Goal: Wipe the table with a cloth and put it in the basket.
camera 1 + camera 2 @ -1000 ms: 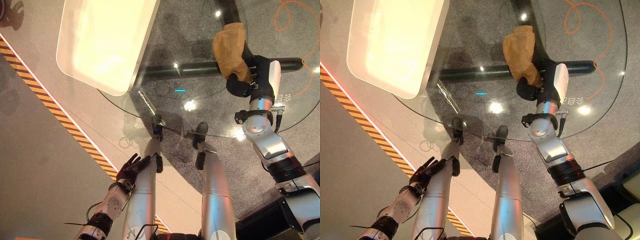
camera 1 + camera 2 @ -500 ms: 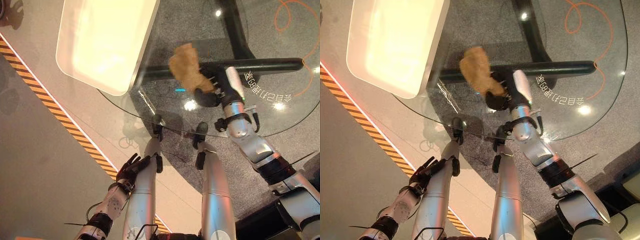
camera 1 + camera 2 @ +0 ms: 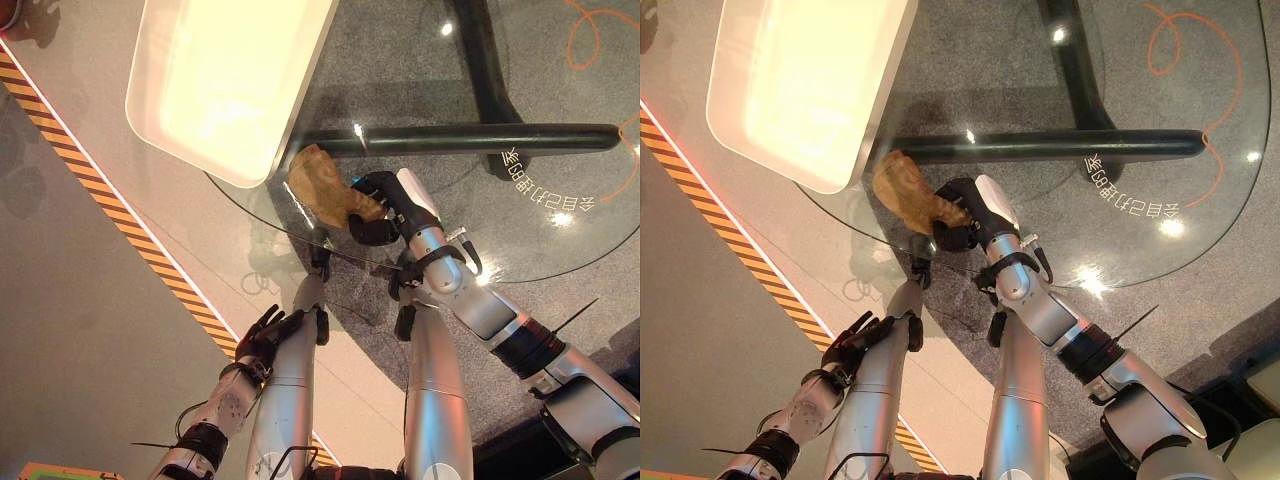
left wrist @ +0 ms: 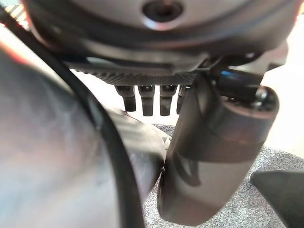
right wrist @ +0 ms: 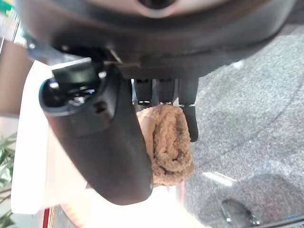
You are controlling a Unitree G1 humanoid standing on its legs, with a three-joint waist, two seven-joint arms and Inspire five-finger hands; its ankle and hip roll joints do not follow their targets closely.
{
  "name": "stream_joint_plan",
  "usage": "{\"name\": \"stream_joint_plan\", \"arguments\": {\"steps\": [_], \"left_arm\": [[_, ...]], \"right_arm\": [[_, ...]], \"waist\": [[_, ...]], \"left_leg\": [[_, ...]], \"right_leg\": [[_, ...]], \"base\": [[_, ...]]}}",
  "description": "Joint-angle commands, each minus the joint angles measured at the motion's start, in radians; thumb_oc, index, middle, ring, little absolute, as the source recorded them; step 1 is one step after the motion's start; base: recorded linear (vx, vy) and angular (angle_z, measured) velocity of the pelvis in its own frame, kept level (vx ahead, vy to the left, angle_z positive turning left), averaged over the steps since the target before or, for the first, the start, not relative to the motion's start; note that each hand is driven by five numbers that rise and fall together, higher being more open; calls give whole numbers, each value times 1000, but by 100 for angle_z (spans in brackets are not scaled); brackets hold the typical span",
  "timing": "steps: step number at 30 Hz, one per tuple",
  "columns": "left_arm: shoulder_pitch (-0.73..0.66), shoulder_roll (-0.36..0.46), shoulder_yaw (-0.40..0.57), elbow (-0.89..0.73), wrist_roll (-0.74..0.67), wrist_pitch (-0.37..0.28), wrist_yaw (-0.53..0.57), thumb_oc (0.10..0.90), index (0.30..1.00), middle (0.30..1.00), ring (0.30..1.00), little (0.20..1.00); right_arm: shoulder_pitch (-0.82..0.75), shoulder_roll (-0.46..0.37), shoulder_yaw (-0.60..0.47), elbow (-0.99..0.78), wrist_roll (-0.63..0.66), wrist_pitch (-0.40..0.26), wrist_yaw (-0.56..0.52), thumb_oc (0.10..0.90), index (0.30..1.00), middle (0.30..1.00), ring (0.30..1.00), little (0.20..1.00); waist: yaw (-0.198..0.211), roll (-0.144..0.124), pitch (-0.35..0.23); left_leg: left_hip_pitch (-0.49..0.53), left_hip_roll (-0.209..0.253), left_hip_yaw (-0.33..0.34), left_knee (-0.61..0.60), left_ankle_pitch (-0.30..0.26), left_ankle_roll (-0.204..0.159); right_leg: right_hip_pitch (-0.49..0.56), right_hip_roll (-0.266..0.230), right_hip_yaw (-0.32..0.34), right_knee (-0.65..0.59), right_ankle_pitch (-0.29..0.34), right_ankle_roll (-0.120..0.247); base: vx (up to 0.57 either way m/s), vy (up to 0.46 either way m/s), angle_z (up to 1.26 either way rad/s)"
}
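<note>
Fingers [image 5: 161, 90] of the right hand [image 3: 375, 205] curl round the tan cloth [image 3: 320, 182], holding it above the glass worktop [image 3: 520, 240] just beside the white basket [image 3: 225, 85]. Left hand [image 3: 262, 335] hangs low, fingers relaxed apart.

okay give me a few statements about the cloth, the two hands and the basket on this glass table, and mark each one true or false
1. The right hand holds the brown cloth above the glass table. True.
2. The cloth already lies inside the white basket. False: it is above the glass beside the basket's near corner, in the hand.
3. The left hand rests on the table. False: it hangs low, beside the robot's leg, off the table.
4. The basket stands at the table's left part. True.
5. The left hand holds a second cloth. False: its fingers are relaxed and hold nothing.
</note>
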Motion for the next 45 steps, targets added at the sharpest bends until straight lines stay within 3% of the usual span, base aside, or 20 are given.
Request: {"name": "stream_joint_plan", "arguments": {"steps": [1,7,13,20,22,23,24,39,45], "left_arm": [[81,-28,-62,21,-11,10,-1,800,900,900,900,900],[85,-22,-59,-52,-52,-32,6,800,900,900,900,900],[100,0,-41,-111,-51,-31,46,800,900,900,900,900],[137,21,-13,-111,-24,-44,7,800,900,900,900,900],[124,27,0,-117,-2,-51,-28,800,900,900,900,900],[146,32,-8,-131,-8,-51,-61,800,900,900,900,900],[133,38,-4,-142,-20,-53,-83,800,900,900,900,900],[248,114,39,-442,-183,-107,-265,800,900,900,900,900],[281,116,56,-558,-311,-83,-463,800,900,900,900,900]], "right_arm": [[2,9,-68,-133,37,-103,-85,100,300,300,300,200],[42,-5,-137,-150,35,-110,-99,100,300,300,300,200],[115,-8,-196,-173,17,-129,-80,100,300,300,300,200],[179,-21,-227,-190,-55,-150,-77,100,300,300,300,200],[169,-30,-239,-194,-57,-155,-68,100,300,300,300,200],[191,-33,-242,-195,-53,-161,-61,100,300,300,300,200],[179,-41,-250,-201,-50,-160,-58,100,300,300,300,200],[335,-50,-332,-279,3,-251,-16,100,300,300,300,200],[383,-45,-359,-312,28,-305,12,100,300,300,300,200]], "waist": [[-1,8,-21],[-10,4,-21],[-13,2,-21],[-15,-6,-21],[-19,-11,-21],[-15,-11,-21],[-18,-15,-21],[-2,-33,-21],[3,-41,-21]], "left_leg": [[11,-36,77,189,-245,0],[31,-36,79,178,-245,1],[66,-40,69,168,-242,1],[124,-30,59,146,-236,-5],[105,-31,64,131,-201,-1],[153,-26,56,130,-230,-7],[132,-26,61,120,-196,-4],[249,-9,46,96,-192,-9],[295,-7,45,78,-190,-7]], "right_leg": [[4,54,-23,-189,133,54],[18,60,-20,-194,136,53],[62,63,-28,-199,128,51],[123,64,-44,-207,110,44],[108,62,-53,-222,138,34],[153,68,-51,-212,104,41],[135,66,-58,-225,132,32],[263,84,-98,-210,86,10],[316,91,-104,-224,78,8]], "base": [[0,0,0],[0,0,0],[-27,-31,1],[-43,-55,0],[-75,-63,1],[-119,-82,3],[-67,-95,4],[-54,-62,3],[-37,-46,2]]}}
